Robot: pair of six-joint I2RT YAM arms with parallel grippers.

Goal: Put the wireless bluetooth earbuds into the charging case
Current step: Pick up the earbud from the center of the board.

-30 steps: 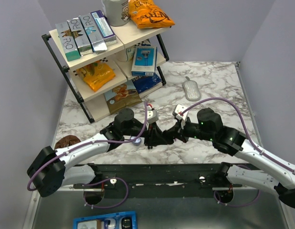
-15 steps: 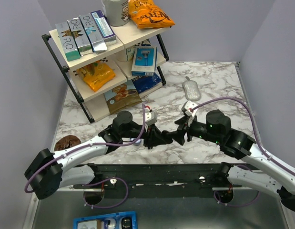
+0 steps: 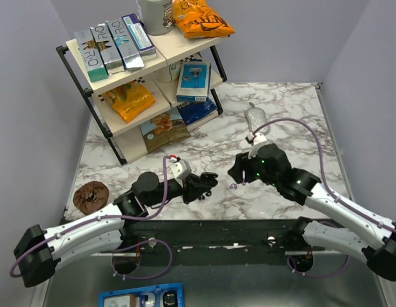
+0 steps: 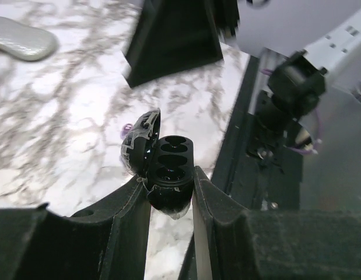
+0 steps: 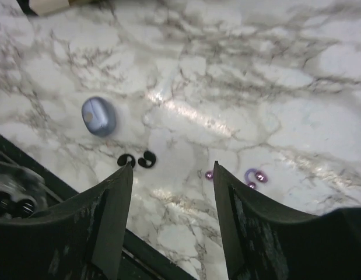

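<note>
Earbuds [image 5: 147,158]: 2 black ring-like ones side by side on the marble table [image 5: 297,76], close to its near edge, not in any case. Purple earbuds [image 5: 253,175] lie just right of them. They look like 2 pieces, a small bead and a ring shape, too tiny to be sure. In the top view only a purple speck shows.

Right gripper [image 5: 172,169] hangs over both pairs with its fingers spread apart, nothing between them. Its fingers are cut off at the bottom of the wrist view.

1 periwinkle charging case [image 5: 98,115] sits on the marble, lid closed, just beyond the black pair and apart from them. Can't find it in the top view.

Left gripper [image 4: 170,178] is clamped on 1 glossy black case [image 4: 171,154], lid hinged up, 2 wells showing, both dark, contents unclear.

1 brown round item [image 3: 90,195] lies at the table's left edge.

Farther back, 1 grey oval object [image 3: 254,118], its near end hidden behind the right wrist.

Farthest, 1 tiered shelf [image 3: 76,73]: 4 upright boxes, 2 orange bags, a mug cut off at the top.
</note>
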